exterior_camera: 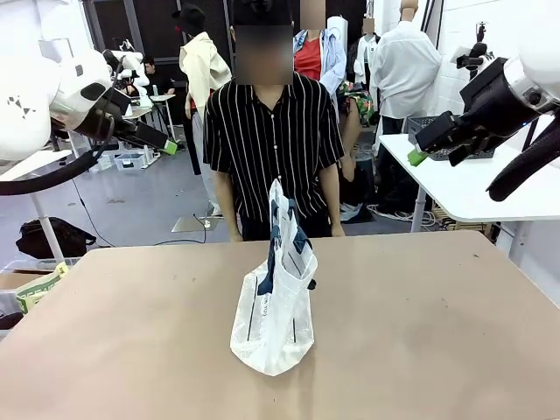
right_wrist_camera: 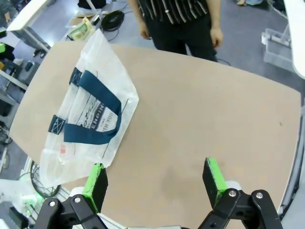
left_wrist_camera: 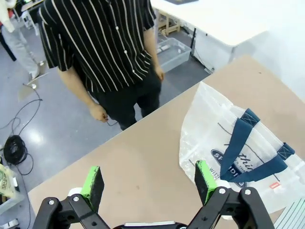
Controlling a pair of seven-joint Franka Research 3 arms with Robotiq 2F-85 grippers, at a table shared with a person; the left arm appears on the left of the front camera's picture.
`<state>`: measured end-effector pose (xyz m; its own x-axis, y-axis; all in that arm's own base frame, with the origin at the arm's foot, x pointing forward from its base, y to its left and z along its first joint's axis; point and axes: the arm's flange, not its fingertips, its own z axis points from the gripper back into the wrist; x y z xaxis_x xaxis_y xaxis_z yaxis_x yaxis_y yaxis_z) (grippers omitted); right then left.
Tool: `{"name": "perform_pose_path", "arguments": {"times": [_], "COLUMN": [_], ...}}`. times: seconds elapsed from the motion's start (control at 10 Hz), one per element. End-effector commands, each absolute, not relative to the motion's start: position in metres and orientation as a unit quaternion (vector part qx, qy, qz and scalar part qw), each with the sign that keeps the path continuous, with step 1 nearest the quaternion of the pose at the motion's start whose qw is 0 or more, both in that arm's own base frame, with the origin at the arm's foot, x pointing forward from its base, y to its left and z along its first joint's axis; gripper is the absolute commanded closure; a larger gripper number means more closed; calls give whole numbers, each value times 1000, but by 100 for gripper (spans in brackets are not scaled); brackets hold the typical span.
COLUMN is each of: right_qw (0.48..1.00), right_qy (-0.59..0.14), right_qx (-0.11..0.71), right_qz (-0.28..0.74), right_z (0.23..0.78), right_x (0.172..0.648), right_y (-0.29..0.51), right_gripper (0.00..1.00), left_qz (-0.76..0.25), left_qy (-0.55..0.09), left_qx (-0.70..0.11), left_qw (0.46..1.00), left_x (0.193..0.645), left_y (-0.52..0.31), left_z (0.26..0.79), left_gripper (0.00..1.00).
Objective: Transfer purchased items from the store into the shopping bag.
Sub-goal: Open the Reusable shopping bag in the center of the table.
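Note:
The shopping bag [exterior_camera: 276, 306], translucent white with navy straps, stands slumped at the middle of the brown table [exterior_camera: 437, 332]. Its printed side and straps show in the left wrist view [left_wrist_camera: 238, 143] and the right wrist view [right_wrist_camera: 90, 114]. My left gripper [exterior_camera: 166, 144] hangs high at the left, well above the table, open and empty [left_wrist_camera: 147, 183]. High at the right, my right gripper [exterior_camera: 420, 150] is also open with nothing between its pads [right_wrist_camera: 155, 183]. The store and the purchased items are out of view.
A person in a striped shirt [exterior_camera: 271, 131] stands at the table's far edge behind the bag, hands down at the sides [left_wrist_camera: 159, 74]. A white side table [exterior_camera: 490, 184] with a dark crate [exterior_camera: 433, 131] stands at the back right. Bare tabletop lies around the bag.

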<state>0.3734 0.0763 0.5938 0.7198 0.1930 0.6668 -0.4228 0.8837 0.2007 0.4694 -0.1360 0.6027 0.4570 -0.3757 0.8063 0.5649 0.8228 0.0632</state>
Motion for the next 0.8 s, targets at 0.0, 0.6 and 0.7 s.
{"name": "perform_pose_path", "arguments": {"times": [0.0, 0.6, 0.7], "right_qw": [911, 914, 915], "right_qy": [-303, -213, -200], "right_qx": [174, 145, 149], "right_qz": [219, 314, 317], "right_z": [600, 563, 555], "right_x": [385, 428, 431], "right_y": [128, 272, 278], "right_gripper": [0, 0, 0], "left_qz": [-310, -356, -361], "left_qy": [-416, -302, -290], "left_qx": [-140, -195, -197], "left_qw": [844, 863, 864], "left_x": [509, 532, 531], "left_y": [-187, -285, -293], "left_z": [602, 580, 577], "left_gripper": [0, 0, 0]}}
